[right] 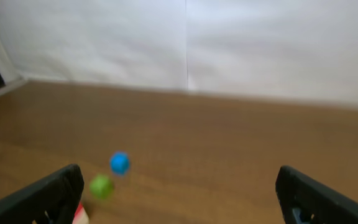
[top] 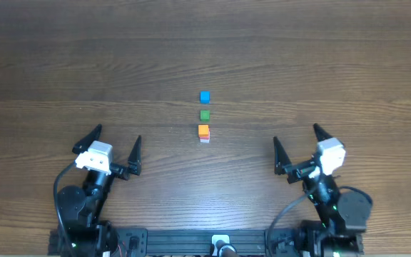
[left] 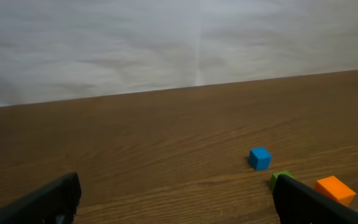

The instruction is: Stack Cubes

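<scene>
At mid-bench from above, the blue cube, green cube and orange cube stand in a row. Orange seems to sit on a red cube, with a white one below. The left hand and right hand hover well short, fingers apart. Left wrist view: blue and green rest singly. Right wrist view: the same. Some stacking looks left to do.
</scene>
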Robot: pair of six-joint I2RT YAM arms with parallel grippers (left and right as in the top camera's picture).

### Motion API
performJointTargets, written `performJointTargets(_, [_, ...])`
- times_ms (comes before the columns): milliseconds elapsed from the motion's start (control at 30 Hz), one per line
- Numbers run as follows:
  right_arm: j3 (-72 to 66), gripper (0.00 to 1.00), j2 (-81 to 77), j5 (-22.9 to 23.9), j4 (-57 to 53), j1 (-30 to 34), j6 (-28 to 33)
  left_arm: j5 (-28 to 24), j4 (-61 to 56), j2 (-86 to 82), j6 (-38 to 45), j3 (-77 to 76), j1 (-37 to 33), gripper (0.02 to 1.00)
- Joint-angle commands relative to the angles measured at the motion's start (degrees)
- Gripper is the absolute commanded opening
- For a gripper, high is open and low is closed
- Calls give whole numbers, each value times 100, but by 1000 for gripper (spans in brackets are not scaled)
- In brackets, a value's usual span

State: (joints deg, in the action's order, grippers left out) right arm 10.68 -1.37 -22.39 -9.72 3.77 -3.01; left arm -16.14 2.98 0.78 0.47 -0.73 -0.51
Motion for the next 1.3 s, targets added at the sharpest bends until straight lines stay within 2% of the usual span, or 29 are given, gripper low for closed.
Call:
performJointTargets(33, [1290, 993, -590, 142, -391, 26, 184, -94, -22, -46, 76, 39, -35, 1000])
performJointTargets(233, [3104, 993, -2522, 61, -1239, -7, 179, -94, -22, -46, 76, 39, -35, 1000])
performJointTargets(367, [4422, 991, -3939, 184, -1993, -444, 181, -94, -22, -46, 76, 39, -35, 1000])
performJointTargets(467, [5154, 991, -4806, 752, -2310, -1141, 184, -94, -22, -46, 76, 39, -35, 1000])
performJointTargets(533, [5604, 993, -5388, 1467, -2514, -1766, 181, -94, -22, -46, 76, 39, -35, 1000])
performJointTargets(633, [6008, 991, -6054, 2085, -2677, -2334, 131, -94, -22, -46, 76, 39, -35, 1000])
performJointTargets(733, [6356, 993, -6872, 2208, -2789, -2739, -155, -96, -22, -46, 76, 39, -35, 1000])
performJointTargets(1067, [7285, 993, -9211, 2205, -3101, -3429, -1311, -94, -22, -46, 76, 39, -35, 1000])
performJointTargets(1133, [7506, 991, -9794, 2218, -3274, -3620, -1904, -94, -22, -44, 79, 39, -35, 1000])
performJointTargets(1300, [7903, 993, -10690, 2542, -3600, -3838, -2579, -94, -22, -46, 76, 39, -35, 1000])
